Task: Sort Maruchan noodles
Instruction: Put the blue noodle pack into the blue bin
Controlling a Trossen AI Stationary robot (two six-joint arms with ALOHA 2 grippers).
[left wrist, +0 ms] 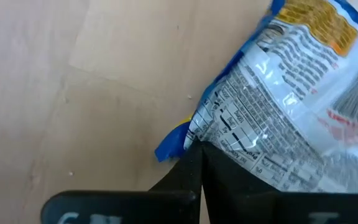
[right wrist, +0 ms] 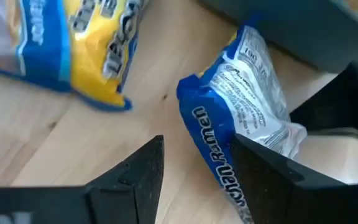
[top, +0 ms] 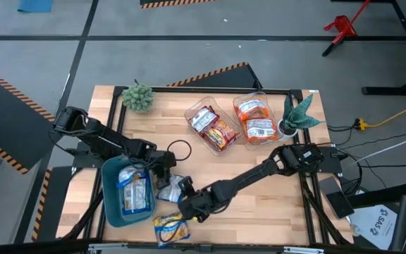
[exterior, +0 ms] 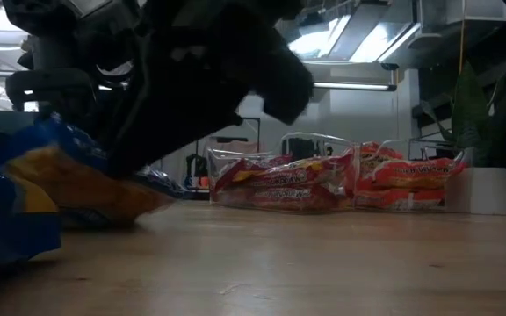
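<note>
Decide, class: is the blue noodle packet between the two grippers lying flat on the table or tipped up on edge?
Tipped up. The blue packet stands on edge between the right gripper's open fingers, and the left gripper, shut, pinches its corner.

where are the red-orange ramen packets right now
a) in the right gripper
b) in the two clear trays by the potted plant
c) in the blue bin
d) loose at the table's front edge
b: the red-orange packets fill the two clear trays beside the potted plant; the blue bin holds blue packets.
</note>
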